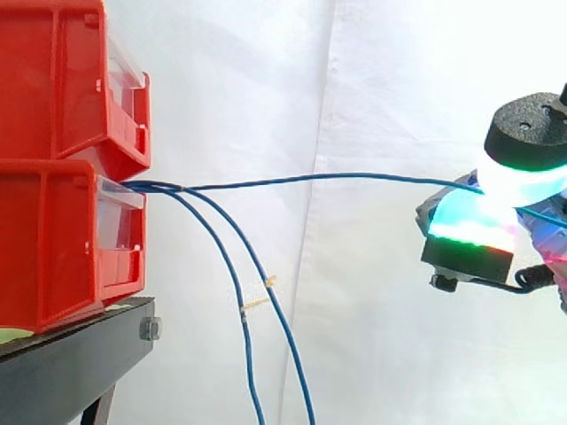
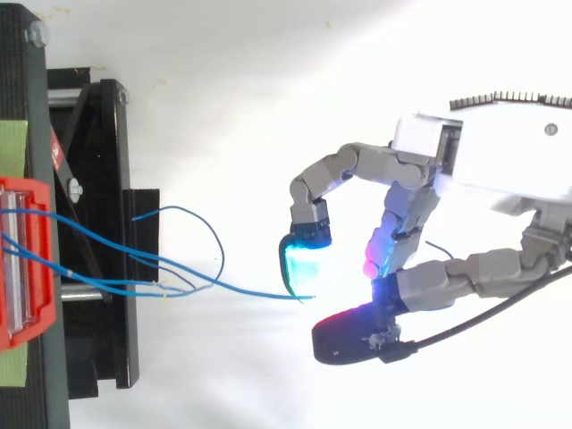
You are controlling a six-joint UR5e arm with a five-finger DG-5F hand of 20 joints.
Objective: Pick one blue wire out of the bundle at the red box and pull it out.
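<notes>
Several blue wires come out of the gap between the two stacked red bins, the lower bin (image 1: 53, 239) (image 2: 40, 192) under the upper one (image 1: 53, 80). One blue wire (image 1: 354, 177) (image 2: 241, 288) runs almost level and taut to the right, away from the bins. Its far end is pinched between the glowing pads of my hand (image 1: 469, 235) (image 2: 500, 161), whose fingers are curled round it well right of the bins. Two other blue wires (image 1: 235, 283) hang down in loose arcs from the same gap. In the top view a further loose wire loop (image 2: 201, 219) lies beside the held one.
The bins rest on a black stand (image 1: 71, 363) (image 2: 107, 179) at the left. A small yellowish tape tag (image 1: 257, 297) sits on the hanging wires. A white curtain forms the backdrop.
</notes>
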